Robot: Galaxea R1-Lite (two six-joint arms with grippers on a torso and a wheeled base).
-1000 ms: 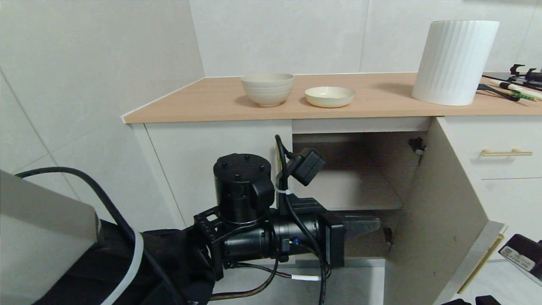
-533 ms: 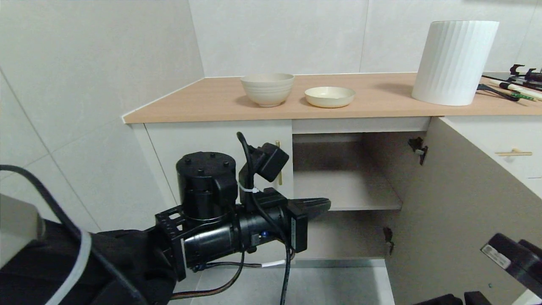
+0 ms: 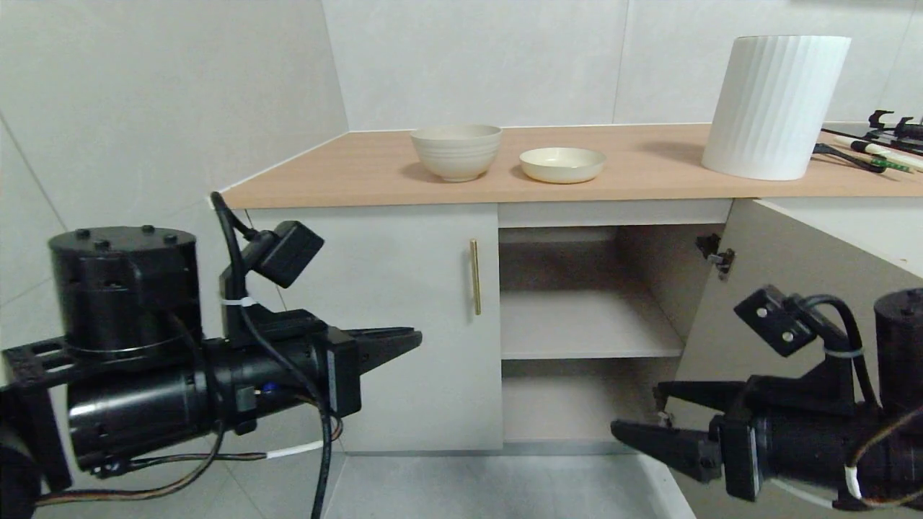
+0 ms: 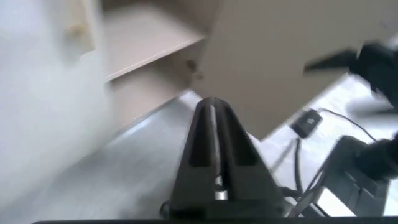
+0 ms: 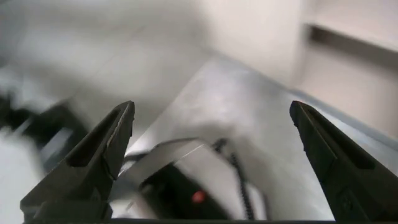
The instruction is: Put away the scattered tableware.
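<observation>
Left gripper [image 3: 409, 338] has pulled back out of the cupboard opening. It now sits before the closed door [image 3: 404, 274], jaws slightly open, empty.

Right gripper [image 3: 638, 408] has come in low beside the open door [image 3: 764, 288], which swung wider. Its jaws are spread wide, empty.

The shelf [image 3: 584, 328] is now reachable.

Bowl [image 3: 456, 151] and dish [image 3: 562, 163] stand side by side on the worktop's [image 3: 346, 173] left half, untouched.

No legible writing.

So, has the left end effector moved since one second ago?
Yes. The left end effector has drawn back to the robot's left, from the open cabinet compartment to before the closed white cabinet door.
</observation>
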